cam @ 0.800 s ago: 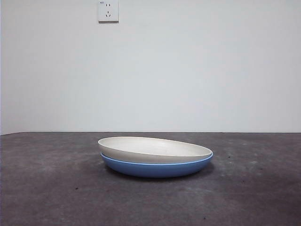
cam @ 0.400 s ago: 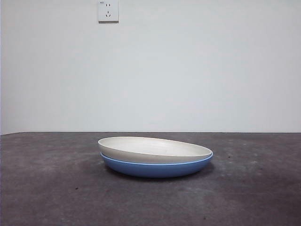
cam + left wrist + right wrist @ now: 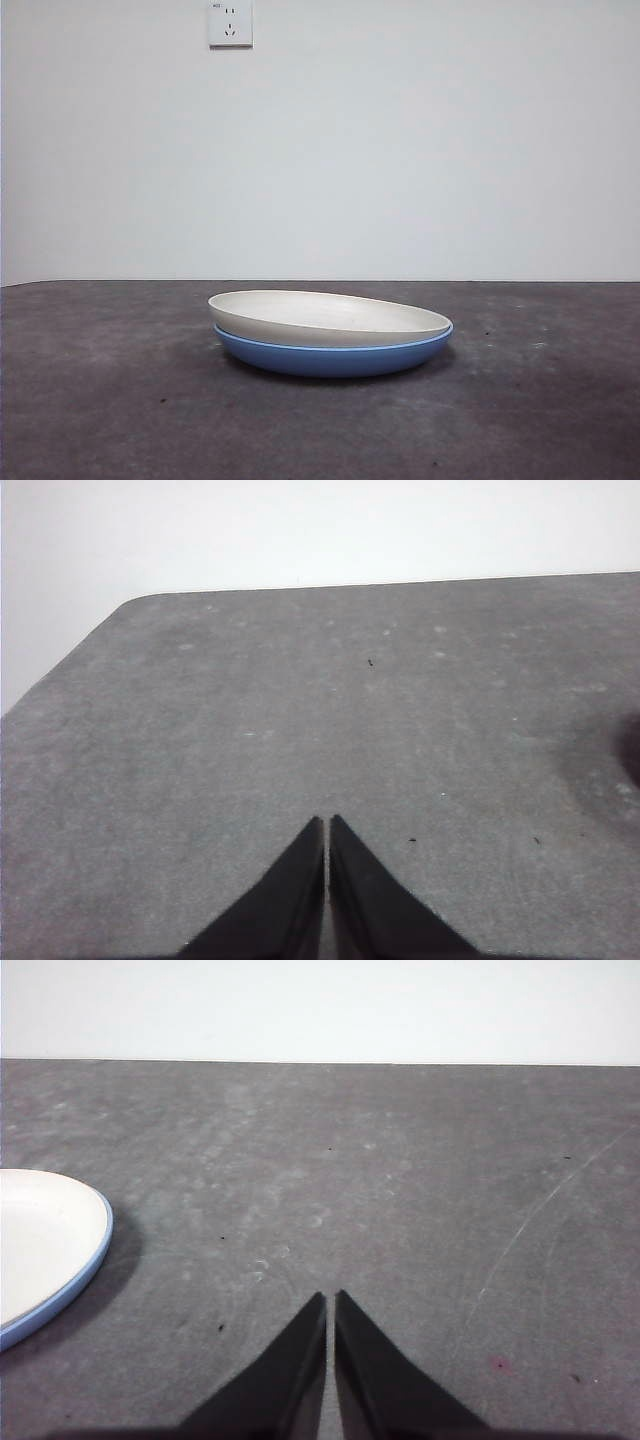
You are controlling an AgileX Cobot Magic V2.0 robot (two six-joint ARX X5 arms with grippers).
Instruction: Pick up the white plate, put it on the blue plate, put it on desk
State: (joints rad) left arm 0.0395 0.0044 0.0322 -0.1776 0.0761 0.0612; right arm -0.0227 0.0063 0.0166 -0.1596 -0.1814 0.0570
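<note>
On desk (image 3: 100, 400): cream white plate (image 3: 330, 316) tilted inside glossy blue plate (image 3: 330, 358).

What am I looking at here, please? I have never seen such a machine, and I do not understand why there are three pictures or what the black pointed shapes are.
It is a robot with two arms at a desk. One picture comes from a low camera looking level across the desk; it shows the white plate resting inside the blue plate, slightly tilted. The other two come from cameras on the arms' wrists. The black pointed shapes are the jaws of the left gripper and the right gripper. Both are shut and hold nothing. The right wrist camera sees the plates' edge nearby; the left one sees only desk.
</note>
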